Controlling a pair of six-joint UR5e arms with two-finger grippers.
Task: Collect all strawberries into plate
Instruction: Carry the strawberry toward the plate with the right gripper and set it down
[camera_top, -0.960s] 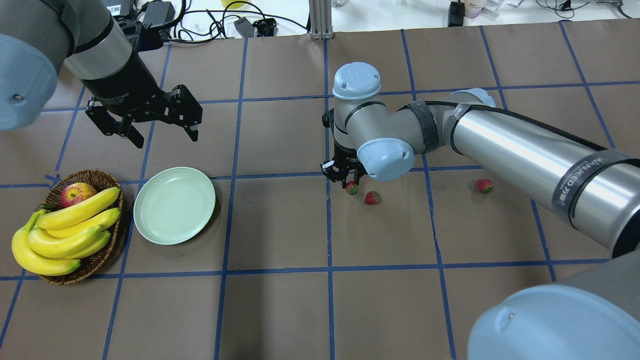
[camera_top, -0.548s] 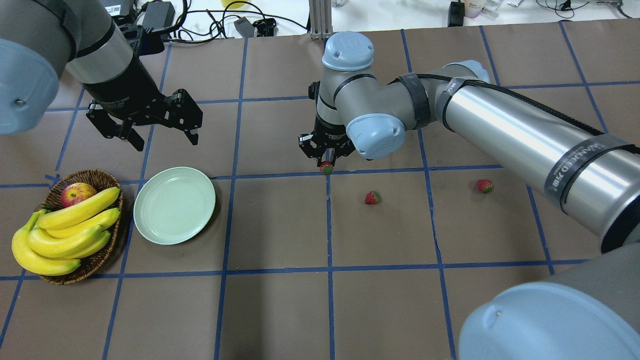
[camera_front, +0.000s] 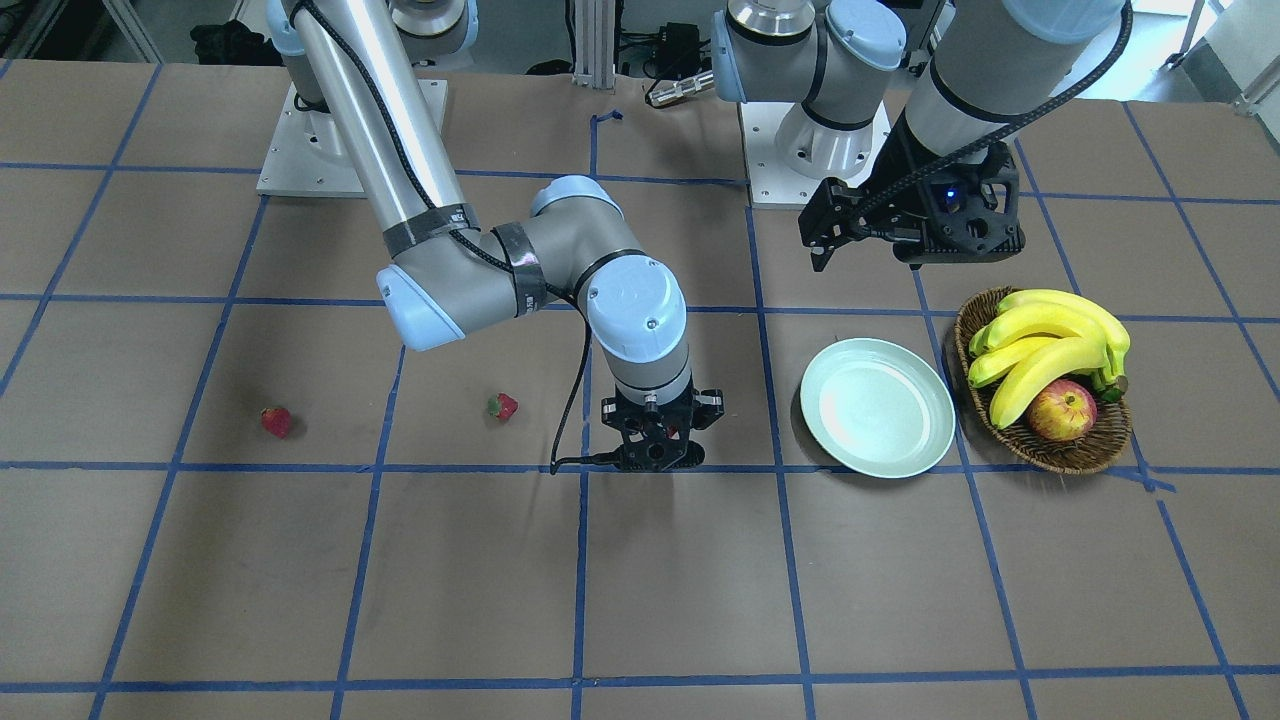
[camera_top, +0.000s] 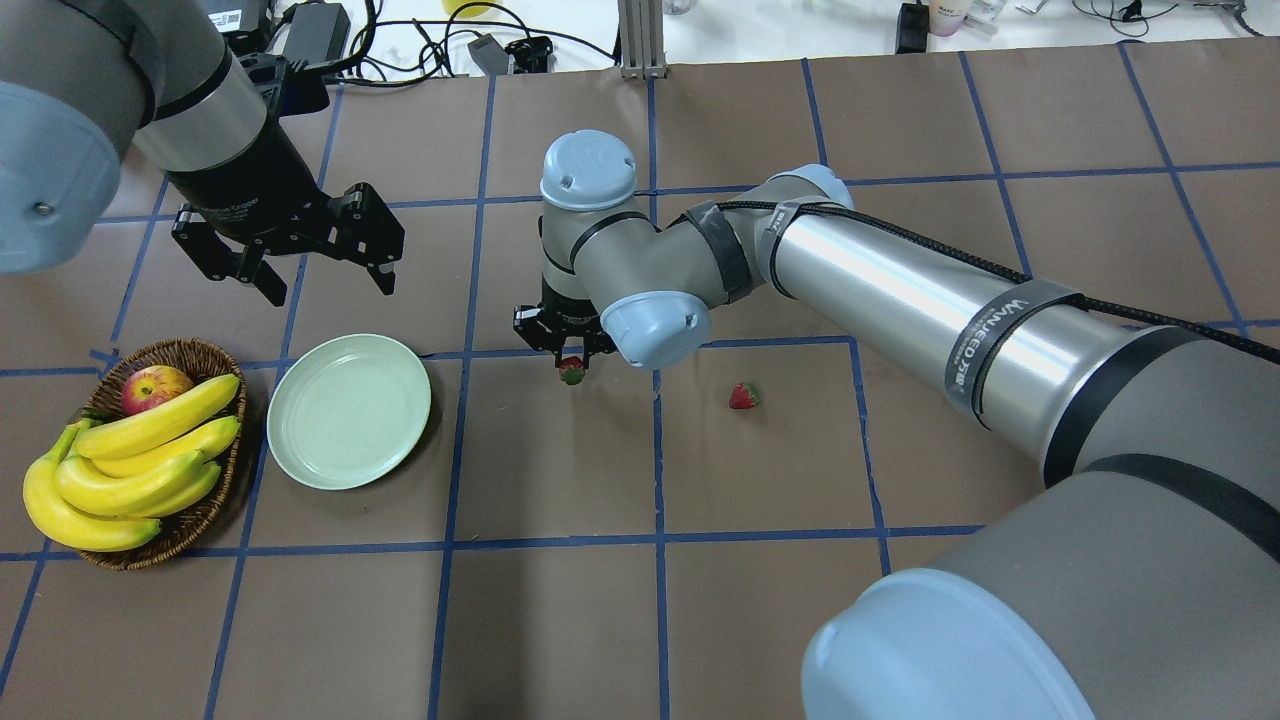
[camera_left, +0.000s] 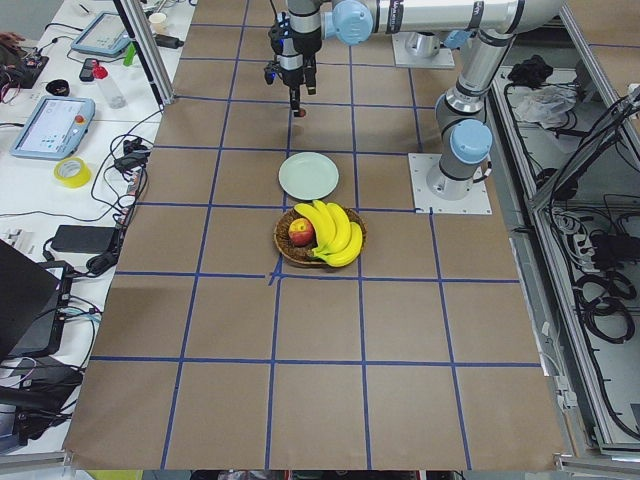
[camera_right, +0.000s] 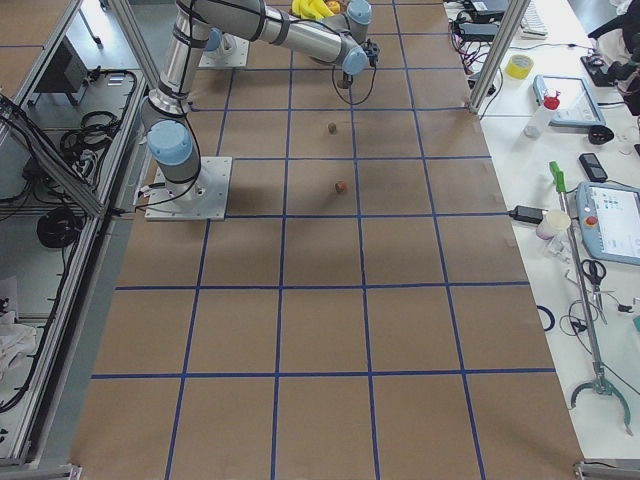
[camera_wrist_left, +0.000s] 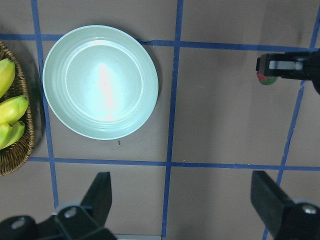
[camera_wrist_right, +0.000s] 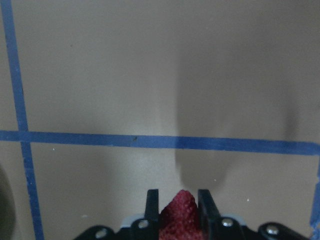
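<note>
I note the right gripper (camera_top: 571, 362) clamped on a strawberry (camera_top: 571, 375); lower and release on the table, short of the plate (camera_top: 349, 411), clear of the splayed left gripper (camera_top: 330, 285)

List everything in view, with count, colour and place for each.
held strawberry: one, red, in the right gripper, short of the plate
loose strawberries: two, red, on the table, robot's right side
plate: one, pale green, empty, beside the basket
basket: one, brown wicker, robot's left side
bananas: one bunch, yellow, in the basket
apple: one, red-yellow, in the basket
table: one, brown, blue grid lines
left gripper: one, black, open, raised near the plate
right gripper: one, black, shut on the held strawberry
</note>
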